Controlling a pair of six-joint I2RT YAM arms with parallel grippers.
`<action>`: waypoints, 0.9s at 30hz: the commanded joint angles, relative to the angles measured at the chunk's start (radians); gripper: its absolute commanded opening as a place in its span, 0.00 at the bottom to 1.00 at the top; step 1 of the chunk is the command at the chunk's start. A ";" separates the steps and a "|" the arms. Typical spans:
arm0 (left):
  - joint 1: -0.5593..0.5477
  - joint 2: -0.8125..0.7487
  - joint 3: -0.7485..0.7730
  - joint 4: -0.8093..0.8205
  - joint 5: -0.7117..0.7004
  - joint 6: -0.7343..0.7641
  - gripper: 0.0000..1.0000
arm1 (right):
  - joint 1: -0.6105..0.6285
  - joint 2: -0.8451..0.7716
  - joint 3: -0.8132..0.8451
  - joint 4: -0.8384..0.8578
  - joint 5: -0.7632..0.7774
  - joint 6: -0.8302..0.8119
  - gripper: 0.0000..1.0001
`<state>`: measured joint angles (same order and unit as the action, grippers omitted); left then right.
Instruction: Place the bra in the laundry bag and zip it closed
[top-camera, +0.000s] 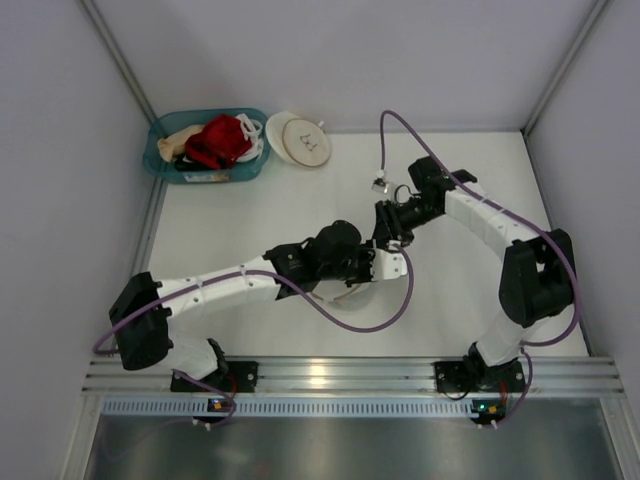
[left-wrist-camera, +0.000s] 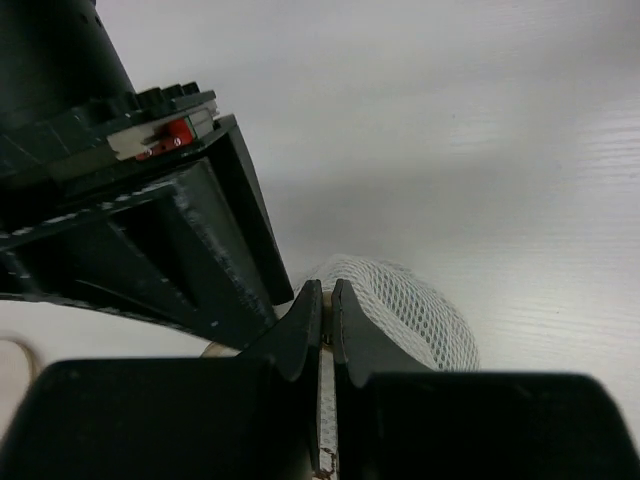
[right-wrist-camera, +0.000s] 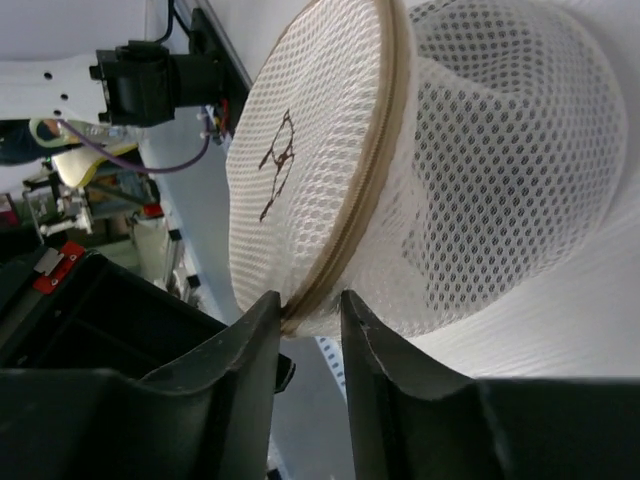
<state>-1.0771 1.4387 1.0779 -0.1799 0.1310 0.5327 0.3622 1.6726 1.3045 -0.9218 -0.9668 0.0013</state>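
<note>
The laundry bag (right-wrist-camera: 500, 180) has its lid shut mid-table with no bra visible inside, so zipping now would seal it empty. The left gripper (left-wrist-camera: 325, 295) is clenched, seemingly on its mesh edge. The right gripper (right-wrist-camera: 310, 305) has its jaws parted astride the rim (right-wrist-camera: 372, 170) at six o'clock in its wrist view, so the rim could slip free.
</note>
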 joint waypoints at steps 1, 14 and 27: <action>0.000 -0.004 0.033 0.033 0.061 0.015 0.00 | 0.037 0.016 0.048 -0.017 -0.035 -0.017 0.28; -0.032 -0.135 -0.110 -0.050 0.262 -0.091 0.00 | -0.029 0.134 0.220 -0.028 -0.023 -0.029 0.00; -0.030 -0.117 -0.087 -0.063 0.164 -0.125 0.00 | -0.051 0.147 0.309 -0.054 -0.013 -0.043 0.51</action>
<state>-1.1023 1.3182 0.9550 -0.2466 0.2989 0.4355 0.3294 1.8545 1.5784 -0.9974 -0.9920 -0.0078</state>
